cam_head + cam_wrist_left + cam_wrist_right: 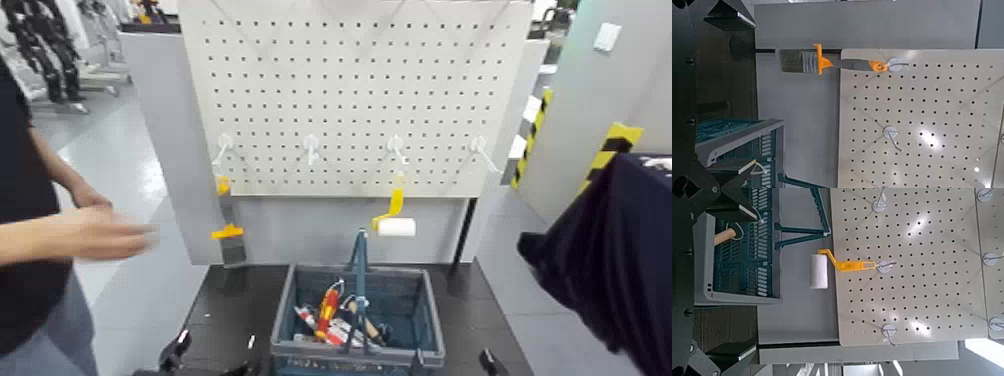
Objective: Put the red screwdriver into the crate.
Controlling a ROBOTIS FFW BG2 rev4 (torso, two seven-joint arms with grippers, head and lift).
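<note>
The red screwdriver [328, 303] lies inside the blue-grey crate [430, 320], slanted among several other tools left of the arched blue handle [358, 270]. The crate stands on the dark table below the pegboard. It also shows in the left wrist view [735, 141] and in the right wrist view [707, 266], where the screwdriver is hidden. My left gripper [175, 352] is low at the table's front left and my right gripper [488, 362] low at the front right. Both are open, empty and apart from the crate.
A white pegboard [350, 90] stands behind the crate. A yellow-handled paintbrush [228, 235] hangs at its left and a yellow-handled white paint roller [396, 222] near the middle. A person's hand [110, 235] reaches in from the left. Dark cloth [610, 250] hangs at the right.
</note>
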